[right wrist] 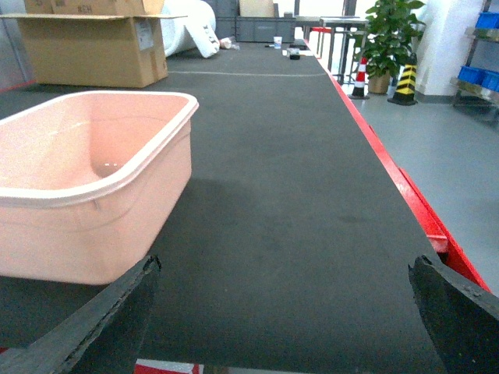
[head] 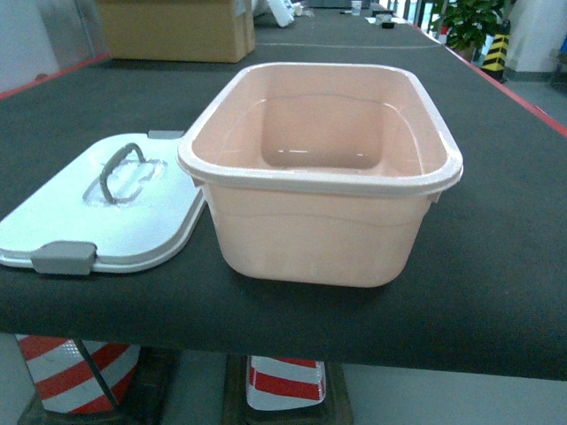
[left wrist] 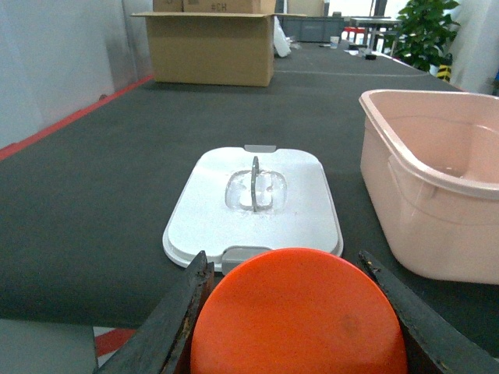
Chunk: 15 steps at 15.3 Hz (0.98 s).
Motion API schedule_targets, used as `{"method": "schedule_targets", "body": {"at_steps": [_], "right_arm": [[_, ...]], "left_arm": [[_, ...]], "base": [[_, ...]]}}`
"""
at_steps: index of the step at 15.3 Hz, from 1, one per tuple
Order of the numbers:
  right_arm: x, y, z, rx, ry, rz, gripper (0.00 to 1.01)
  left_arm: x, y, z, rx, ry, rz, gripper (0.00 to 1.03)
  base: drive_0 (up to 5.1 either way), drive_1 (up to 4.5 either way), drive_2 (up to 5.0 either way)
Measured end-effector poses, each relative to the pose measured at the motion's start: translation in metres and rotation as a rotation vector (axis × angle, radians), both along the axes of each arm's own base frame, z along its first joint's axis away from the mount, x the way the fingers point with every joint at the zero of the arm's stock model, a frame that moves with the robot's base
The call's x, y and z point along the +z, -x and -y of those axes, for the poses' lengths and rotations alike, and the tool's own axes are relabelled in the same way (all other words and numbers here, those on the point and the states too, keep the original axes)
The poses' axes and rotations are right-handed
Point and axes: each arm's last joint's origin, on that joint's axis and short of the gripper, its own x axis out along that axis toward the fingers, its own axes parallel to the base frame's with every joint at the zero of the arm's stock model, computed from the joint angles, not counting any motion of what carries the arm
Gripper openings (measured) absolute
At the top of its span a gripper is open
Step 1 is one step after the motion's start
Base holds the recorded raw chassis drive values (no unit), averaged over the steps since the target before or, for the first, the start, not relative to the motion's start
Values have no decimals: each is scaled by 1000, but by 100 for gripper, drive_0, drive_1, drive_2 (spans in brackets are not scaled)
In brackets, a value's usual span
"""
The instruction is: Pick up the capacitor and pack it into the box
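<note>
The left gripper [left wrist: 300, 312] is closed around an orange capacitor [left wrist: 300, 312] — 2 fingers flank it, gripped for carrying. Just ahead of it lies the white lid [left wrist: 253, 199], set aside so the pink box [head: 319, 168], ahead and to its right, stands open. The right gripper [right wrist: 281, 319] — spread wide, holding nothing — waits beside the box.

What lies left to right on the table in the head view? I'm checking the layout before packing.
Lid with its grey handle → pink box → bare dark table out to its red edge. The carton sits far back, above the gap between lid and box.
</note>
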Motion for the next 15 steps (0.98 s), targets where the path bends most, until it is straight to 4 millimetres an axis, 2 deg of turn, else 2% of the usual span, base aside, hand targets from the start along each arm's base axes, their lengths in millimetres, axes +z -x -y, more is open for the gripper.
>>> {"method": "schedule_targets", "body": {"at_steps": [15], "right_arm": [[0,0,0,0,-1,-3,98]], "left_arm": [[0,0,0,-1,0,-2,44]], "base": [[0,0,0]]}}
